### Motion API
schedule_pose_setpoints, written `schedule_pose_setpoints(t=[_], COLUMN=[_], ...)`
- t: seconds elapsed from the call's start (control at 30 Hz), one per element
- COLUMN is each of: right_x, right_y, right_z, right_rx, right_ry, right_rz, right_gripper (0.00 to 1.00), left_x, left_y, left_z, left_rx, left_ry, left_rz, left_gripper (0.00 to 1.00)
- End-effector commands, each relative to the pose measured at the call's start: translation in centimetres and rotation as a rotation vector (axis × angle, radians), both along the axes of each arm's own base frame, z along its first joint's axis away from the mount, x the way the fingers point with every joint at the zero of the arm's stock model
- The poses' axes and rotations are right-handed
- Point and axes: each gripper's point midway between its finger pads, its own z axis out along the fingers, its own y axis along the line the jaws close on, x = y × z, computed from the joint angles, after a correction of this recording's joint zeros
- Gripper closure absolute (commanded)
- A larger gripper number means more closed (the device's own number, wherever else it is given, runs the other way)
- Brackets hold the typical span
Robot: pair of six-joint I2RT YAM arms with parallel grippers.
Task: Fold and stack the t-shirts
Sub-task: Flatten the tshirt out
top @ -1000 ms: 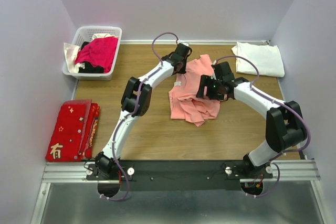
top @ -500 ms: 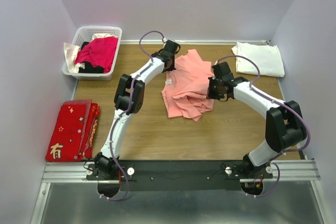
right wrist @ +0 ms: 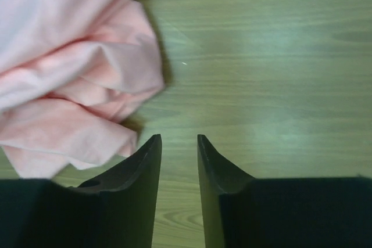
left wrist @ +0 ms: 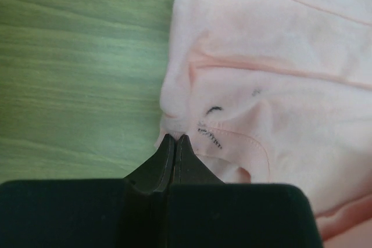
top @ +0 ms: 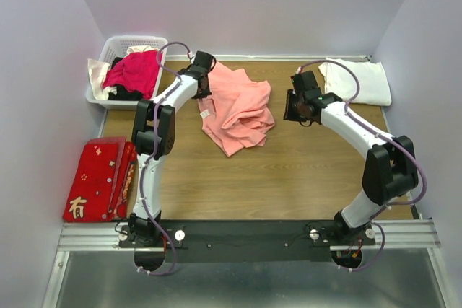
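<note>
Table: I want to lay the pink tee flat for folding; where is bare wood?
The widest bare wood is the near half, between the pink tee and the black rail. A narrower strip lies between the tee and the right gripper. The far left is crowded: basket, left gripper, tee.

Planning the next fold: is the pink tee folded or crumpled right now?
Crumpled, not folded: the pink t-shirt lies bunched in uneven creases on the table, with the left gripper shut on its edge.
</note>
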Motion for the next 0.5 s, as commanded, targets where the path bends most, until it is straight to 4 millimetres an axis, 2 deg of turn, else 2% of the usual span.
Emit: schedule_pose_setpoints(t=[0.0, 0.03, 0.07, 0.1, 0.13, 0.17, 0.2, 0.23, 0.27, 0.33, 0.37, 0.47], right_x=[0.6, 0.4, 0.8, 0.9, 0.5, 0.4, 0.8, 0.2, 0.1, -0.2, -0.3, -1.1], right_y=[5.6, 6.9, 8.0, 9.0, 10.5, 11.4, 12.4, 13.8, 14.5, 16.1, 16.6, 17.9], right_z=[0.1, -0.4, 0.0, 0.0, -0.9, -1.1, -0.5, -0.8, -1.7, -1.8, -2.7, -3.5], right_rx=[0.141, 0.149, 0.164, 0.177, 0.174, 0.178, 0.189, 0.186, 0.177, 0.173, 0.168, 0.159], right_ry=[0.028, 0.040, 0.028, 0.030, 0.053, 0.058, 0.045, 0.051, 0.067, 0.065, 0.084, 0.096], right_rz=[0.176, 0.214, 0.239, 0.264, 0.301, 0.321, 0.341, 0.376, 0.388, 0.422, 0.432, 0.473], right_gripper=[0.56, 0.56, 0.55, 0.55, 0.55, 0.55, 0.55, 0.56, 0.56, 0.56, 0.57, 0.57], left_x=[-2.7, -3.1, -4.2, -4.4, -4.7, -5.4, -5.6, -5.7, -6.1, -6.2, -6.3, -6.5], left_y=[-2.6, -3.0, -2.8, -3.0, -3.0, -2.8, -2.6, -2.3, -1.9, -1.5, -1.3, -0.9], left_z=[0.1, 0.6, -0.5, -0.6, -0.3, -0.9, -1.1, -1.2, -1.3, -1.4, -1.5, -1.5], left_rx=[-0.089, -0.111, -0.110, -0.117, -0.120, -0.114, -0.111, -0.100, -0.088, -0.071, -0.063, -0.047], left_ry=[0.030, 0.026, 0.053, 0.049, 0.044, 0.061, 0.064, 0.063, 0.068, 0.067, 0.069, 0.067], left_rz=[-0.099, -0.113, -0.112, -0.121, -0.119, -0.113, -0.108, -0.097, -0.086, -0.072, -0.067, -0.060], left_gripper=[1.00, 1.00, 1.00, 1.00, 1.00, 1.00, 1.00, 1.00, 1.00, 1.00, 1.00, 1.00])
